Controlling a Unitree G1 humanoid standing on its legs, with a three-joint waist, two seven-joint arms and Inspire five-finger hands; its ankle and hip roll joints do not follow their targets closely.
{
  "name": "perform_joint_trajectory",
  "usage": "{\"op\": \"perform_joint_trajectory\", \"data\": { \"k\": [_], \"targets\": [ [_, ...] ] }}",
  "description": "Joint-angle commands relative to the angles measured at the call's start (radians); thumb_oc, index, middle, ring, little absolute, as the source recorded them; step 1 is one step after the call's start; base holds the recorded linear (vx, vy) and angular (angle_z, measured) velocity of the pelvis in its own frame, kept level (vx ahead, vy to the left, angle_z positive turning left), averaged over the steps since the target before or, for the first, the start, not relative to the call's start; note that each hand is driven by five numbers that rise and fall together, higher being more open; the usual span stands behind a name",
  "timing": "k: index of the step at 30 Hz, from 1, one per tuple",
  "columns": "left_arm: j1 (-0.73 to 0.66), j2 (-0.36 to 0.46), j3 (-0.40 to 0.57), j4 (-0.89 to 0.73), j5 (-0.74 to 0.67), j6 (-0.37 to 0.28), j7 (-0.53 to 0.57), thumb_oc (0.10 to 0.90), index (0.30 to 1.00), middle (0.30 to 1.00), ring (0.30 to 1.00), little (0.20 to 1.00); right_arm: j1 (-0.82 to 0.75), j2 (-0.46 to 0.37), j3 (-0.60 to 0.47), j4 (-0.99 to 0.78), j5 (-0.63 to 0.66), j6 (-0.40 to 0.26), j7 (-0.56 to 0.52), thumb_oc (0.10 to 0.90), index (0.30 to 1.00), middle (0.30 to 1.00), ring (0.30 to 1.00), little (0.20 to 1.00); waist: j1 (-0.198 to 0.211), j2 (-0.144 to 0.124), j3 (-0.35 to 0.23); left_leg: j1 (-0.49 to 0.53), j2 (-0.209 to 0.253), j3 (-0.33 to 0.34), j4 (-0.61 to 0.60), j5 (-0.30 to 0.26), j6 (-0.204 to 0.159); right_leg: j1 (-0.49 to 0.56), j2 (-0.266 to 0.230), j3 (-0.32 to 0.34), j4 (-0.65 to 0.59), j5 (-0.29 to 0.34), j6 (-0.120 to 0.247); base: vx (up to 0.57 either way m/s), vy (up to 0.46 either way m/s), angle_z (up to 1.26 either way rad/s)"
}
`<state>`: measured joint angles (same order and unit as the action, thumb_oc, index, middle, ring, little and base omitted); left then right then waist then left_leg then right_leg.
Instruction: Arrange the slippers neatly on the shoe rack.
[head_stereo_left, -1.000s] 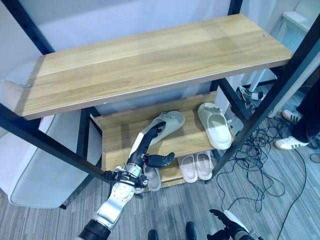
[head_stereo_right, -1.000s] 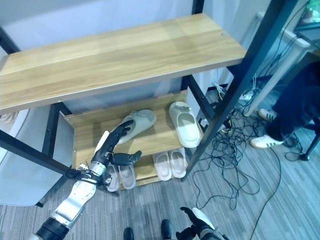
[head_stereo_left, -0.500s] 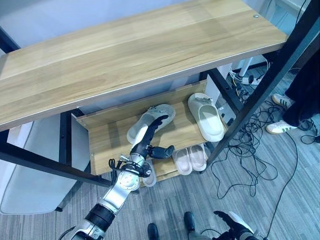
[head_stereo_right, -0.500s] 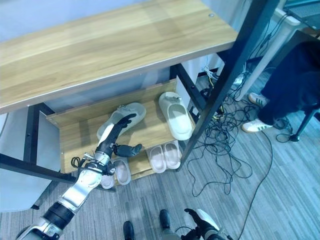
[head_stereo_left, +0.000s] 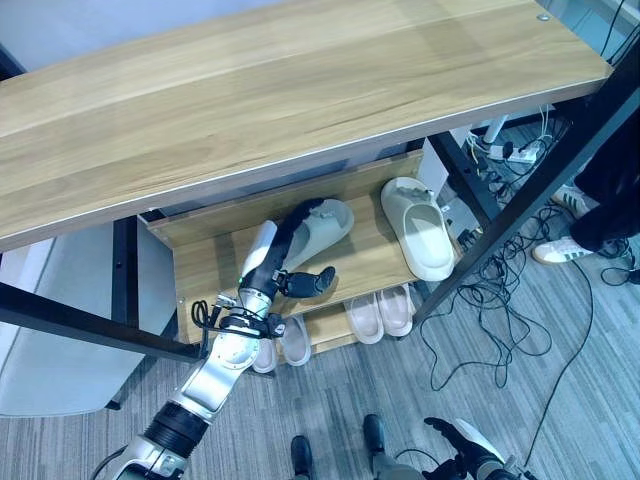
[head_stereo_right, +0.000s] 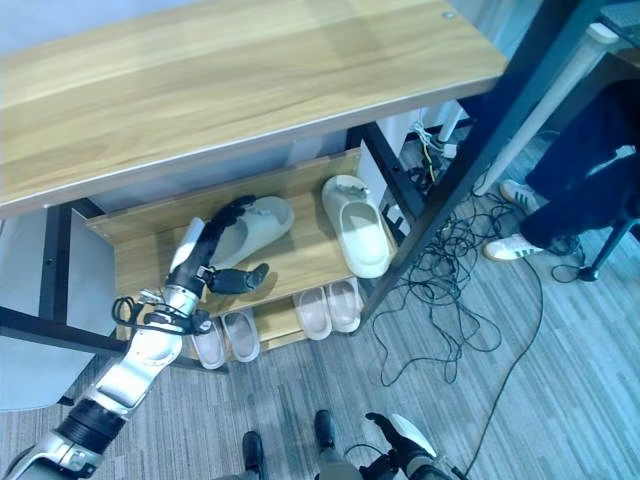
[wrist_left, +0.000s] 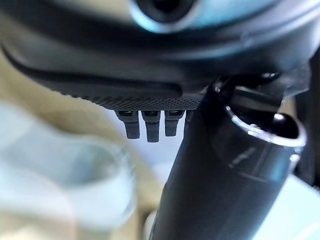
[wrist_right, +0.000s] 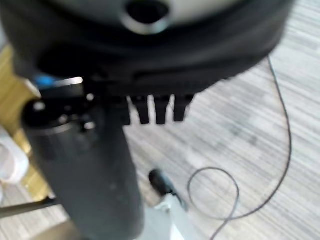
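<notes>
Two pale grey-green slippers lie on the shoe rack's middle shelf. The left slipper lies at a slant, while the right slipper points roughly straight outward. My left hand reaches in under the top shelf. Its straight fingers rest along the left slipper and its thumb sticks out to the side, so it is open. That slipper shows as a pale blur in the left wrist view. My right hand hangs low over the floor, fingers relaxed.
Two pairs of small pale slippers sit on the bottom shelf. Black frame posts stand at the rack's right. Tangled cables cover the floor to the right, near a person's white shoe. A grey seat stands at left.
The camera has shifted. My left hand has reached deeper onto the middle shelf, its fingers now lying further along the left slipper. The right hand stays low.
</notes>
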<state>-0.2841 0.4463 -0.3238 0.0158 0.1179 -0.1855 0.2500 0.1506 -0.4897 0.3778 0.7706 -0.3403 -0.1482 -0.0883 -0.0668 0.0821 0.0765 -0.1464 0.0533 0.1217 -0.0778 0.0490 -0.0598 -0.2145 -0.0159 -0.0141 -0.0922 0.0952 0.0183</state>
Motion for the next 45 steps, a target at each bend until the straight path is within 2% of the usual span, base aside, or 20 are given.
{"op": "perform_joint_trajectory", "data": {
  "k": [1, 8, 15, 20, 29, 45],
  "targets": [
    [-0.073, 0.012, 0.047, -0.056, 0.062, -0.104, 0.034, 0.8, 0.9, 0.9, 0.9, 0.9, 0.055, -0.021, -0.001, -0.059, 0.021, -0.043, 0.002, 0.8, 0.9, 0.9, 0.9, 0.9, 0.004, -0.029, -0.072, -0.069, -0.025, -0.017, -0.009, 0.052, -0.002, 0.005, -0.038, -0.045, 0.005, -0.013, 0.071, 0.01, -0.012, 0.11],
    [-0.091, 0.004, 0.05, 0.015, 0.133, -0.082, 0.058, 0.8, 0.9, 0.9, 0.9, 0.9, 0.052, -0.023, 0.007, -0.072, 0.018, -0.047, -0.001, 0.8, 0.9, 0.9, 0.9, 0.9, 0.002, -0.034, -0.069, -0.075, -0.023, -0.021, -0.009, 0.051, -0.002, -0.002, -0.036, -0.045, 0.005, -0.01, 0.069, 0.0, -0.004, 0.02],
    [-0.131, -0.047, 0.047, 0.142, 0.176, -0.031, 0.118, 0.8, 0.9, 0.9, 0.9, 0.9, 0.058, -0.035, 0.002, -0.091, 0.017, -0.048, -0.004, 0.8, 0.9, 0.9, 0.9, 0.9, -0.006, -0.047, -0.061, -0.101, -0.017, -0.018, -0.009, 0.056, 0.0, -0.03, -0.03, -0.038, 0.006, -0.003, 0.067, 0.0, -0.004, -0.01],
    [-0.145, -0.085, 0.044, 0.203, 0.15, -0.002, 0.126, 0.8, 0.9, 0.9, 0.9, 0.9, 0.053, -0.034, 0.005, -0.092, 0.016, -0.041, -0.01, 0.8, 0.9, 0.9, 0.9, 0.9, -0.009, -0.053, -0.056, -0.107, -0.015, -0.016, -0.009, 0.058, 0.003, -0.04, -0.028, -0.035, 0.007, 0.0, 0.063, 0.0, 0.0, 0.0],
    [-0.18, -0.133, 0.023, 0.219, 0.084, 0.005, 0.118, 0.8, 0.9, 0.9, 0.9, 0.9, 0.048, -0.03, 0.014, -0.095, 0.017, -0.033, -0.012, 0.8, 0.9, 0.9, 0.9, 0.9, -0.013, -0.056, -0.055, -0.111, -0.012, -0.017, -0.009, 0.06, 0.006, -0.049, -0.024, -0.031, 0.01, -0.001, 0.059, 0.0, 0.0, 0.0],
    [-0.274, -0.172, -0.028, 0.258, 0.056, 0.02, 0.127, 0.8, 0.9, 0.9, 0.9, 0.9, 0.037, -0.036, 0.035, -0.103, 0.019, -0.031, -0.014, 0.8, 0.9, 0.9, 0.9, 0.9, -0.023, -0.057, -0.047, -0.114, -0.008, -0.011, -0.009, 0.06, 0.008, -0.06, -0.02, -0.024, 0.013, 0.0, 0.057, 0.0, -0.002, -0.01]
  ]
}}
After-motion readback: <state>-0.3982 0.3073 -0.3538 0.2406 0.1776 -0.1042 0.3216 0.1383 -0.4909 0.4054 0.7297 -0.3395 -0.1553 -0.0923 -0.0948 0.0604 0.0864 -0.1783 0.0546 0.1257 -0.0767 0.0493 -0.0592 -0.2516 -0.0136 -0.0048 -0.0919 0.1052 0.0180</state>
